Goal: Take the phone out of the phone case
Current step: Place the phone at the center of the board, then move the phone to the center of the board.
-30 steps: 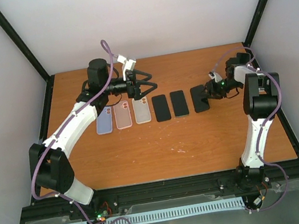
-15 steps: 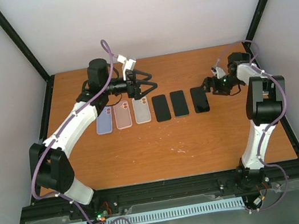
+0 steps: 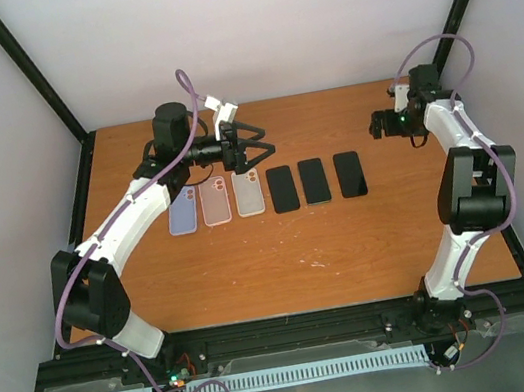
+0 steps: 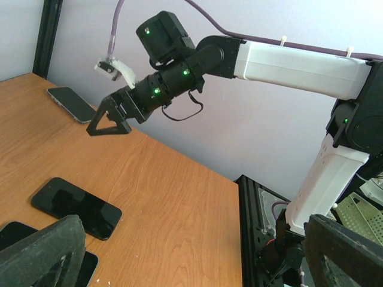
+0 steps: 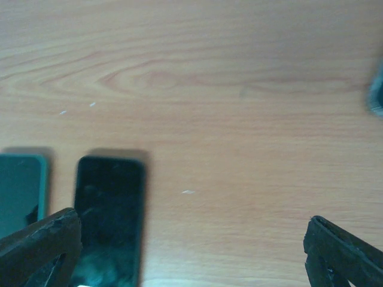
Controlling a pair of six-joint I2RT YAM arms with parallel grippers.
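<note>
**Operator:** How far along am I?

**Spotter:** Read the row on the table from your left. Three cases lie flat, each just beside the next: the blue case, the pink case and the pale case. Your left gripper hovers over the far end of the pale case, jaws spread wide, nothing between them.

**Operator:** And the phones?

**Spotter:** Carry on rightwards: the first dark phone, the middle phone and the right-hand phone. All three lie screen up on the wood, close together. None of them sits in any of those three cases, so I'd judge those three done, but a fourth phone still lies at the back right corner. From above, though, I can't tell whether the cases are truly hollow.

**Operator:** My right side?

**Spotter:** Your right gripper is raised off the table, beyond the right-hand phone and apart from it. Its jaws are at full spread and it holds nothing. Its wrist view looks down on mostly bare wood between the pads, with a dark phone just inside the left one.

**Operator:** Anything left, then?

**Spotter:** Little, by my reckoning. One caution: that wrist view shows a teal-edged slab just beside a dark phone. I take it for the middle phone, but I can't tell whether the teal is its own edge or a thin case on it. If it's a case, you have that phone to free. If not, you still need to fetch the phone at the back right corner.
</note>
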